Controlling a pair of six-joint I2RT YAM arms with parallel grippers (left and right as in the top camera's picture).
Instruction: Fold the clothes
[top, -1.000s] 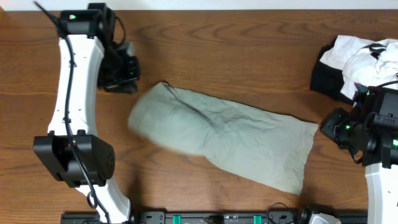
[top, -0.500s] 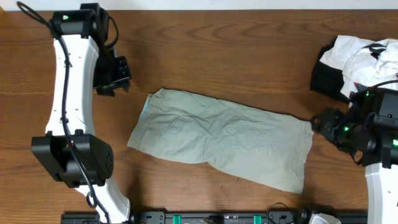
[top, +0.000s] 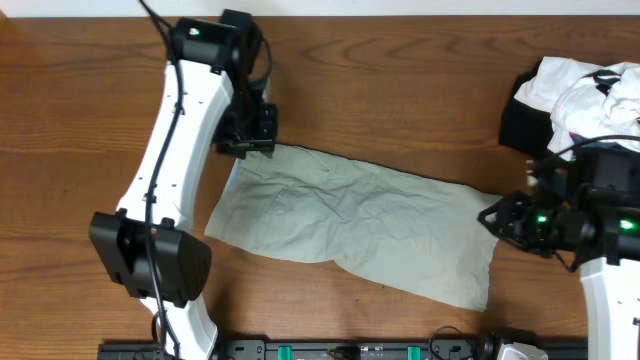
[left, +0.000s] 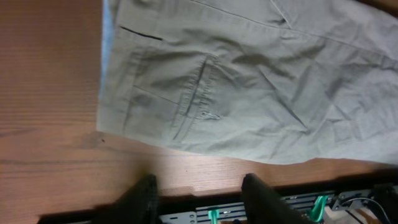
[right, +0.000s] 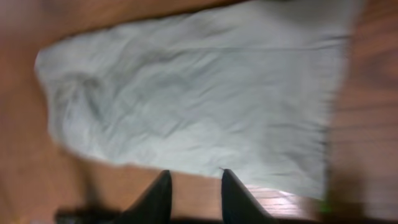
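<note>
The clothes (top: 350, 225) are one khaki garment lying flat and wrinkled across the table's middle, waistband end to the left. In the left wrist view the clothes (left: 249, 81) show a stitched back pocket. My left gripper (top: 250, 138) hovers by the top left corner. Its fingers (left: 146, 199) stand apart over bare wood, so the left gripper (left: 205, 196) is open with nothing in it. My right gripper (top: 493, 215) is at the garment's right edge. There the clothes (right: 199, 93) fill the view, and the right gripper (right: 194, 183) has a narrow gap showing wood, just off the hem.
A heap of black and white garments (top: 575, 90) sits at the back right corner, close behind the right arm. A black rail with green clips (top: 350, 350) runs along the table's front edge. Bare wood (top: 400, 90) lies behind the garment.
The garment's bulged left end dropped flat. The left arm swung right to the garment's top left corner. The right gripper moved left to the right hem, and its jaws widened then narrowed.
</note>
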